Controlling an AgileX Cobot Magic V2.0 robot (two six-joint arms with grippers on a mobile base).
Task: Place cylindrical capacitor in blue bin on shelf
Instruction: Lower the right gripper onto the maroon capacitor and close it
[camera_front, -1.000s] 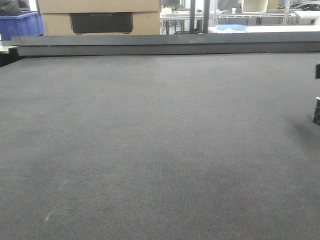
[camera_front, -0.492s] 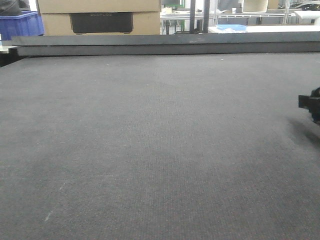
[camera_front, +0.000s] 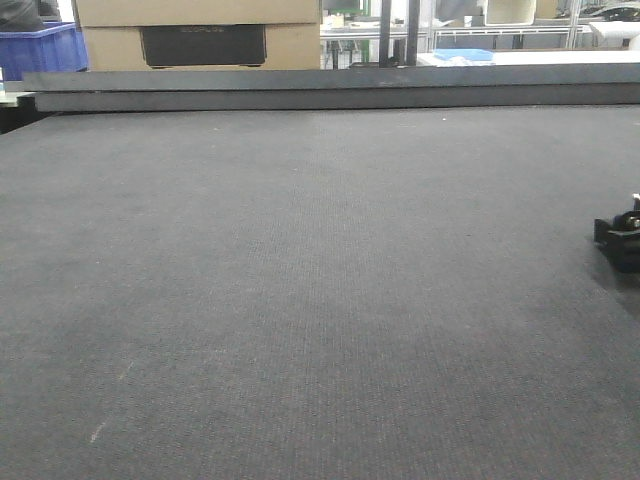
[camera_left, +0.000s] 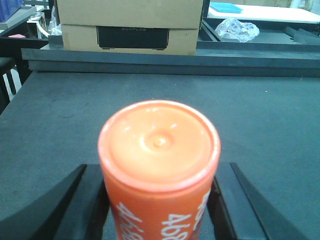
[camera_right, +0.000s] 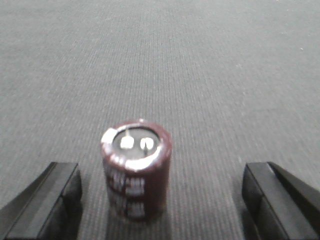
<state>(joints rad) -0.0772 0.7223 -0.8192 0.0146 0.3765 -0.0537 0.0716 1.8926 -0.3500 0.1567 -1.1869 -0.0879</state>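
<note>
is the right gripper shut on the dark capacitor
No, its fingers stand wide apart, clear of the upright dark capacitor between them.

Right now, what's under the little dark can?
The can stands upright on the grey mat, between the right gripper's open fingers, touching neither. The mat right beneath it is covered by the can itself, so nothing there shows.
</note>
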